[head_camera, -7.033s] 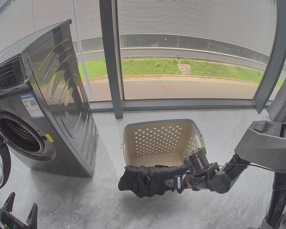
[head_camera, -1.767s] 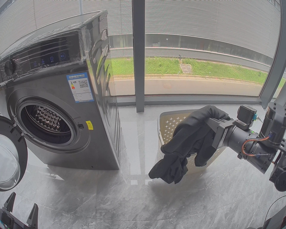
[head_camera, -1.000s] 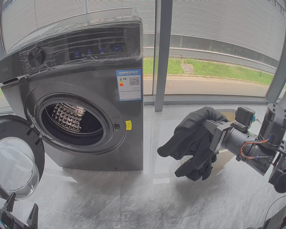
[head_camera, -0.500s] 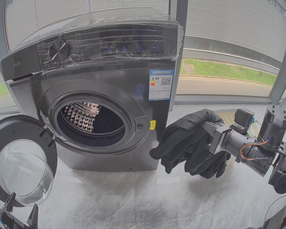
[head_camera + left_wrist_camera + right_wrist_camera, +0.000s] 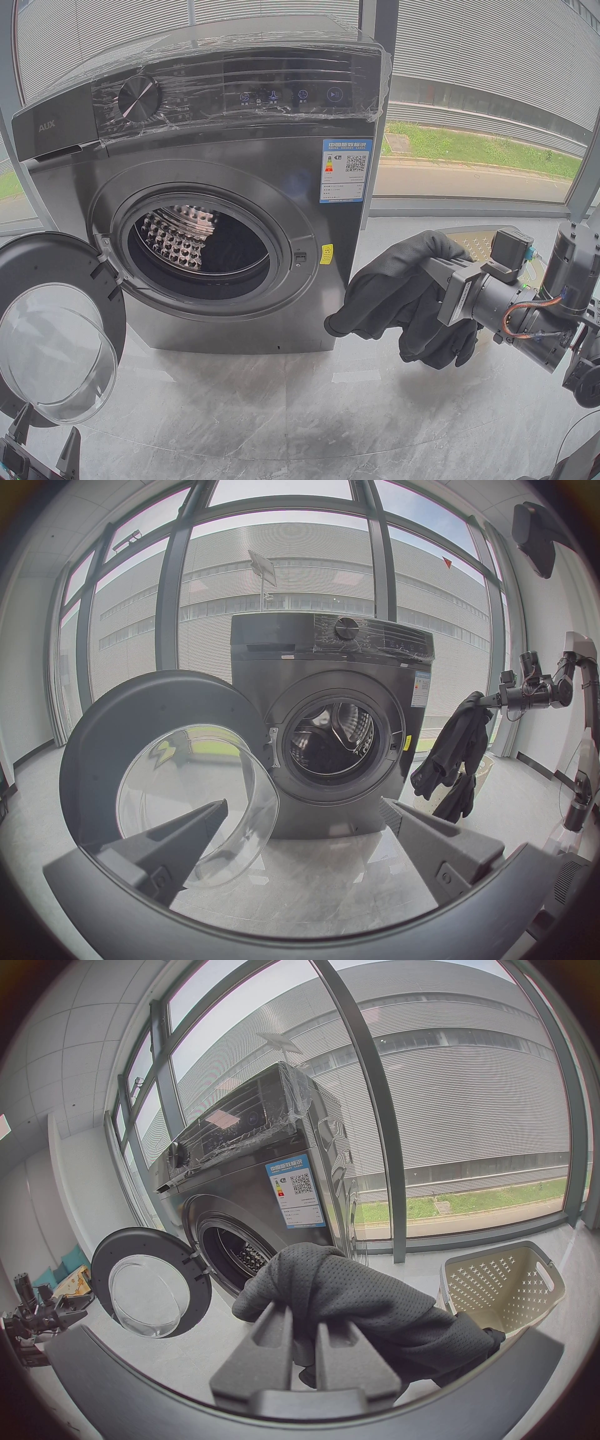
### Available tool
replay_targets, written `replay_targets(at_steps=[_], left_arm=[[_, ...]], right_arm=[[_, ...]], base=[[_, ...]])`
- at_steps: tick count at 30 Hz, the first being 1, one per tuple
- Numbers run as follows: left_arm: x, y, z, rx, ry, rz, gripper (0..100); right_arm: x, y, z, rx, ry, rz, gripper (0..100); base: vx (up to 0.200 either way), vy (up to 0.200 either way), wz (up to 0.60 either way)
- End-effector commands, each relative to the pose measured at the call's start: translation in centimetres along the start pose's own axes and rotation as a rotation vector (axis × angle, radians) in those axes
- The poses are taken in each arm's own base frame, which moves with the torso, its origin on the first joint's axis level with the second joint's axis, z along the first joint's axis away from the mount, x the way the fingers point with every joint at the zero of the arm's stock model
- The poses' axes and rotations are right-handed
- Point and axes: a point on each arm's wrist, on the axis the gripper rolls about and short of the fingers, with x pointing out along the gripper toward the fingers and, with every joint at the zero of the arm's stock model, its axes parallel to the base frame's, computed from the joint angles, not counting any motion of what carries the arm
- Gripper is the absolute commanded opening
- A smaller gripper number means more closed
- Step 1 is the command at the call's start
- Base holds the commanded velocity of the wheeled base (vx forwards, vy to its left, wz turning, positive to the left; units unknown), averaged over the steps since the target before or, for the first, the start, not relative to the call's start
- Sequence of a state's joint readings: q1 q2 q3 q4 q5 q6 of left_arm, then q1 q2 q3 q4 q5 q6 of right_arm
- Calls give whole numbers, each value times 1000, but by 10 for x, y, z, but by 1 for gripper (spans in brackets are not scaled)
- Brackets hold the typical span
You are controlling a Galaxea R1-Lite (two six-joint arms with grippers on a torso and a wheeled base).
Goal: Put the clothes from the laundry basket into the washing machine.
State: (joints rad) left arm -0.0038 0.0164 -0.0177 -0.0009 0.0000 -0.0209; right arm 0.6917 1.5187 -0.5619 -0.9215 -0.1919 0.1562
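Garment first: your right claw [image 5: 304, 1322] has its two fingers pressed together on a fold of the black garment [image 5: 394, 294]. The cloth hangs in the air above the floor [image 5: 300, 412], to the right of the washing machine [image 5: 206, 156] and very near its front corner. You cannot tell if it touches the machine there. It is outside the drum opening [image 5: 200, 250]. The round door [image 5: 56, 325] stands swung wide open at the left side of the machine. The laundry basket [image 5: 500, 1279] stands on the floor to the right of the machine, behind the hanging garment. Your left claw [image 5: 303, 804] is low, in front of the machine near the open door, with its fingers wide apart and nothing between them.
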Motion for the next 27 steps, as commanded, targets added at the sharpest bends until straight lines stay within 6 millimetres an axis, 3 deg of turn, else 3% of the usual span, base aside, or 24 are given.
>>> replay_targets(at_steps=[1,6,24,27], left_arm=[[0,0,-5,-1,-1,1,100],[0,0,-5,-1,1,1,100],[0,0,-5,-1,1,1,100],[0,0,-5,-1,1,1,100]], right_arm=[[0,0,-1,0,3,1,0],[0,0,-1,1,5,1,0],[0,2,-2,-1,9,8,0],[-1,3,-3,-2,11,11,0]], base=[[0,0,0],[0,0,0],[0,200,0],[0,0,0]])
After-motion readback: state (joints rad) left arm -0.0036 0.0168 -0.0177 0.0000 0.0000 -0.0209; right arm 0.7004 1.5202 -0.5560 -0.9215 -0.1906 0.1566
